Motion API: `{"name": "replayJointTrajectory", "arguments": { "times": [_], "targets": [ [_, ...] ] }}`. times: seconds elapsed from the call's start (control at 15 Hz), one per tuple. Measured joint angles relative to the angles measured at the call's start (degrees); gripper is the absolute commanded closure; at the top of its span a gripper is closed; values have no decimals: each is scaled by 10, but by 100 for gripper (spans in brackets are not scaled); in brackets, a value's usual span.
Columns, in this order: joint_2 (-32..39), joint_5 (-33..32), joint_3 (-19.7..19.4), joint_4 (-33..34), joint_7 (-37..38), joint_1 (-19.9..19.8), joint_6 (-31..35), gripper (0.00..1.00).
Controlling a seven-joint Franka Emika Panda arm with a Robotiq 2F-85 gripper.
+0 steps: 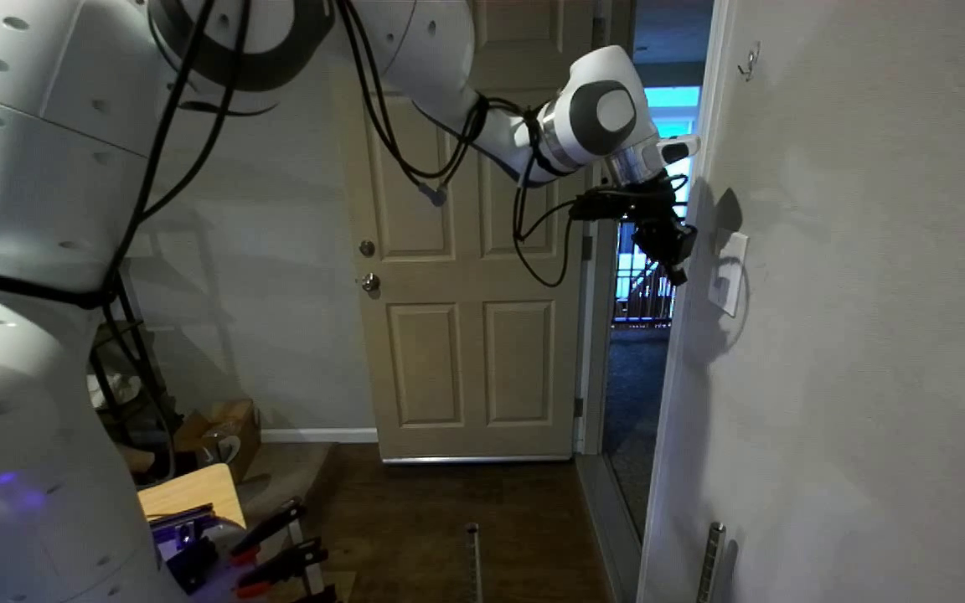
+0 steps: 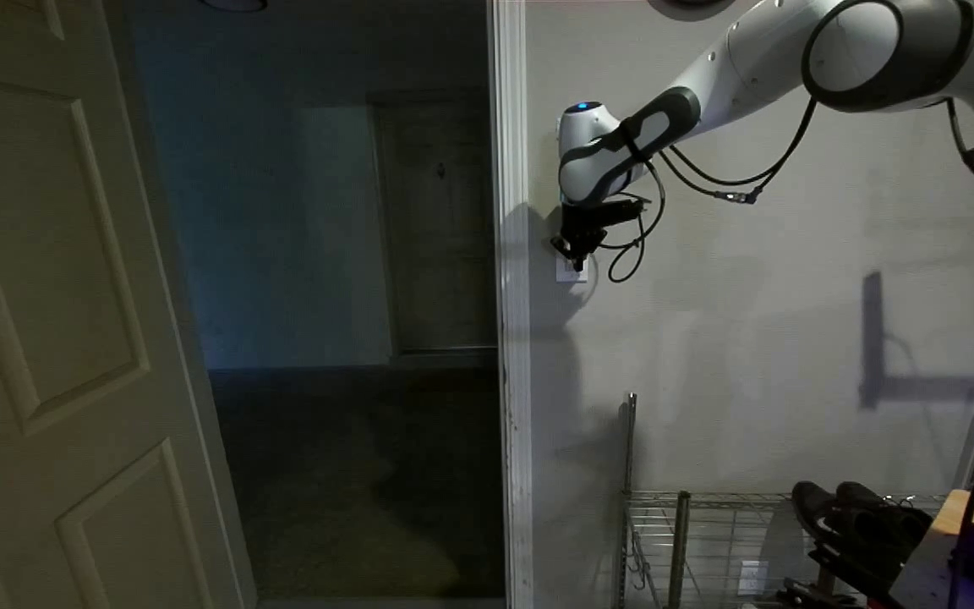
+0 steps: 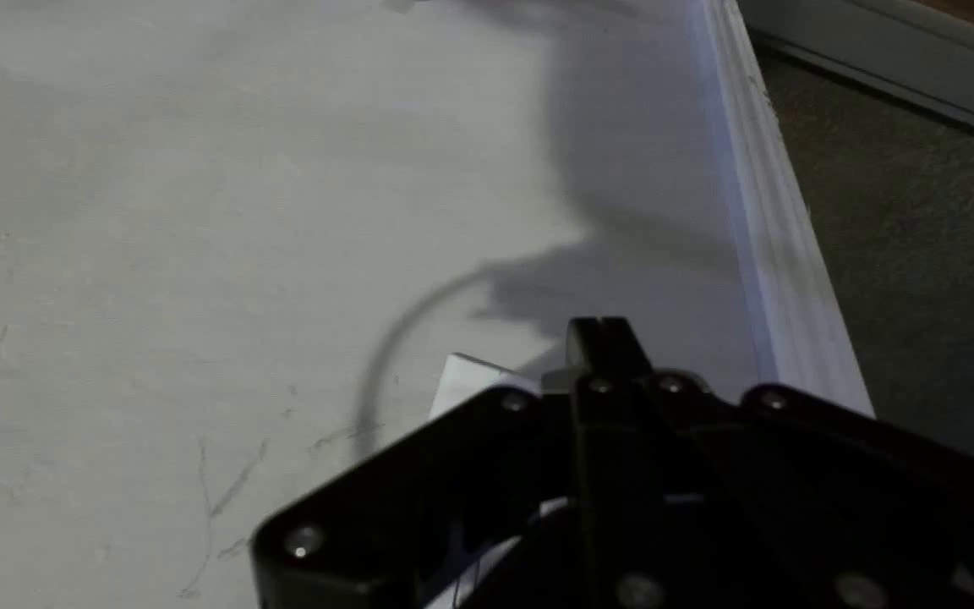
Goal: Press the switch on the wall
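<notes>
The wall point(image 1: 859, 335) takes up the 3 o'clock side of an exterior view, and the arm point(image 1: 441, 59), the only one here, is stretched out toward it from 9 o'clock. The claw point(image 3: 600, 325) points downward, narrow, its tips point(image 3: 586, 330) meeting with nothing between them. In an exterior view the switch point(image 1: 729, 275) is on the wall at 3 o'clock from the tips, near but seemingly apart from them, its long axis upright, roughly 12 to 6. In an exterior view the switch point(image 2: 566, 275) sits behind the tips, which hide part of it, its lower edge showing at 6 o'clock. In the wrist view one end of it shows at 8 o'clock from the tips. I judge that the press turns on that gap: the height looks about right, so the claw should go chiefly into the wall, not down.
</notes>
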Motion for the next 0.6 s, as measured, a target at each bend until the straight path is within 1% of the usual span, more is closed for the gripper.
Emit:
{"name": "replayJointTrajectory", "arguments": {
  "times": [0.6],
  "targets": [
    [27,0,-10,30,1,0,-1,95]
  ]
}}
